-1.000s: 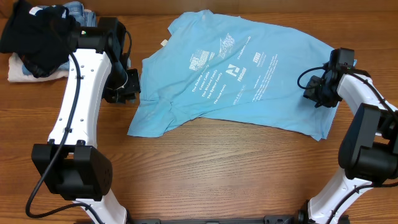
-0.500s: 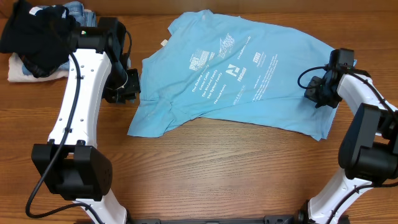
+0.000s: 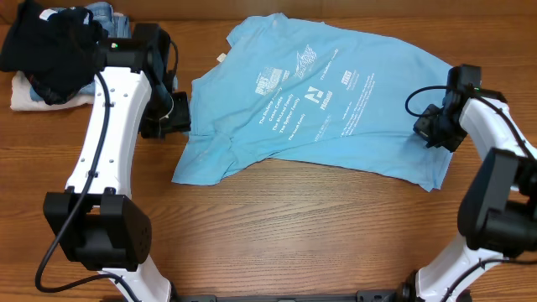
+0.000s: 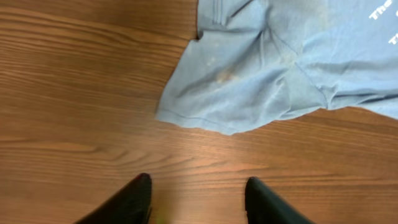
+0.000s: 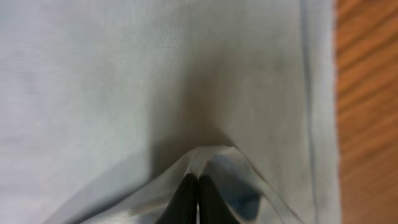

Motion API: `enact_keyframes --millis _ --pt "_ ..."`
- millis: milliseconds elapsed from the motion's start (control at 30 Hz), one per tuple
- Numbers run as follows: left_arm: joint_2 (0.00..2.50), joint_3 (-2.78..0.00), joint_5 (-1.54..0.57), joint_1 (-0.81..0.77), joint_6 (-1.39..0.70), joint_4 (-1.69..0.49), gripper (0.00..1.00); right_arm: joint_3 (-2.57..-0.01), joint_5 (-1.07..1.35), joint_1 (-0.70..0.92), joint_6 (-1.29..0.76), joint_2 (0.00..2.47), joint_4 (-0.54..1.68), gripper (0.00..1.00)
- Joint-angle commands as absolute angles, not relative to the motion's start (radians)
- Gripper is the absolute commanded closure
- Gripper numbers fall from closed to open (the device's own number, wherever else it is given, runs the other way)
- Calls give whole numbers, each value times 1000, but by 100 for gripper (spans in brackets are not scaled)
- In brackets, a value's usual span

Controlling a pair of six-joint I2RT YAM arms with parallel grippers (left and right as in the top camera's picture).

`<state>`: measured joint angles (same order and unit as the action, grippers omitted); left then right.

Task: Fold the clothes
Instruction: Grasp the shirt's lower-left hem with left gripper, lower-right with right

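Pinching T-shirt (image 3: 369, 126) at 3 o'clock, right end effector (image 5: 198, 179) clamped on fabric.
Holding left end effector (image 4: 198, 182) apart over table (image 3: 294, 235) at 9 o'clock.

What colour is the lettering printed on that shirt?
White lettering on the light blue T-shirt, clearest in the overhead view.

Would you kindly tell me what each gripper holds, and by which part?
Right gripper pinches the sky-blue T-shirt by a raised fold near its hemmed edge; left gripper holds nothing, open above the table.
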<state>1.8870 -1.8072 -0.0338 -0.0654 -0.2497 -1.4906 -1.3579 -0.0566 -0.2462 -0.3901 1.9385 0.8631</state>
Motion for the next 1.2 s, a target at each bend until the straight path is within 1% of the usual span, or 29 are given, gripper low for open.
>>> enact_keyframes --millis 0,167,200,233,267,300,367,433,633,867,1000,1167 --pt "1887 -1699 -115 -68 -193 -1441 41 -1396 -66 -244 -424 1840 874 96" --pt "1887 -1543 -125 -64 -221 -1316 42 -1396 -43 -244 -424 1824 886 96" --pt "1887 -1524 -125 -61 -232 -1295 41 -1396 -30 -244 -424 1824 889 96" --pt "1887 -1505 -127 -58 -236 -1272 39 -1396 -18 -244 -424 1824 890 96" --pt "1887 -1476 -132 -48 -236 -1237 32 -1396 2 -244 -424 1824 893 96" --pt "1887 -1461 -131 -41 -236 -1223 27 -1396 6 -244 -424 1824 896 96" --pt "1887 -1436 -131 -30 -236 -1201 25 -1396 6 -244 -424 1824 899 96" --pt "1887 -1409 -131 -16 -236 -1180 25 -1396 6 -244 -424 1824 901 96" --pt "1887 -1322 -150 -1 -250 -1112 34 -1396 36 -244 -424 1824 900 96" --pt "1888 -1271 -148 2 -253 -1072 36 -1396 47 -244 -424 1824 904 96" --pt "1891 -1269 -93 2 -282 -1060 40 -1396 48 -244 -424 1824 908 96" --pt "1893 -1261 -86 2 -286 -1037 40 -1396 55 -244 -424 1824 907 96"
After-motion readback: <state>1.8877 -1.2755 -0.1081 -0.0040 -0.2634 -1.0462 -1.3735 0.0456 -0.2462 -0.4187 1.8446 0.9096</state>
